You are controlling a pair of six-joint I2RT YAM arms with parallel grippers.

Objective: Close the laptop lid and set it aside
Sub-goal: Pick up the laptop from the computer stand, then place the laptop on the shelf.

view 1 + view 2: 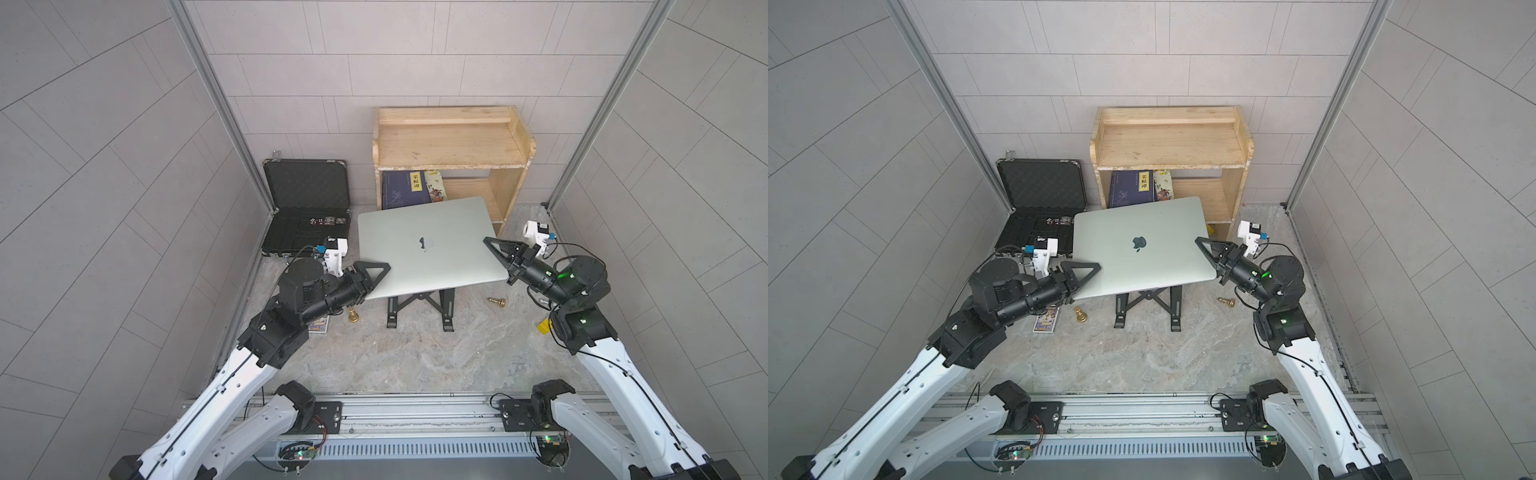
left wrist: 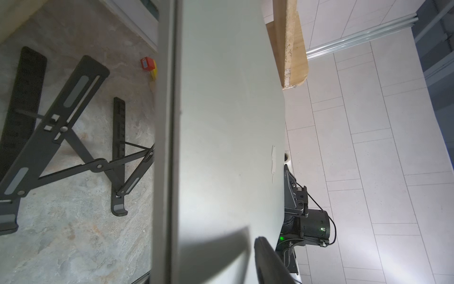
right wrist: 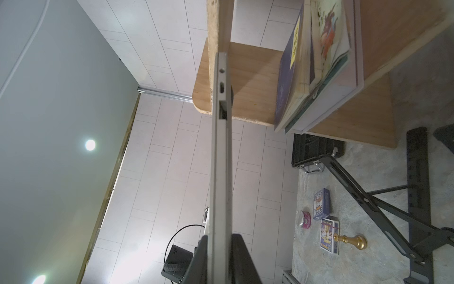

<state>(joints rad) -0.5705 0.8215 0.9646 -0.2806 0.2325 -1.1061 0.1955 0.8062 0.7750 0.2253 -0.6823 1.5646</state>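
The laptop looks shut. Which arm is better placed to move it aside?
Probably the right. The right gripper visibly clamps the edge of the laptop from both faces. The left gripper straddles the opposite corner, but whether it grips isn't clear.

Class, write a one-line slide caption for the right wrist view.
Right gripper clamps the closed laptop edge-on; wooden shelf beyond, folding stand below.

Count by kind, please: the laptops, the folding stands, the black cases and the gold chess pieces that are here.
Laptop: 1
Folding stand: 1
Black case: 1
Gold chess pieces: 2, one upright by the left arm, one lying near the right arm
Total: 5
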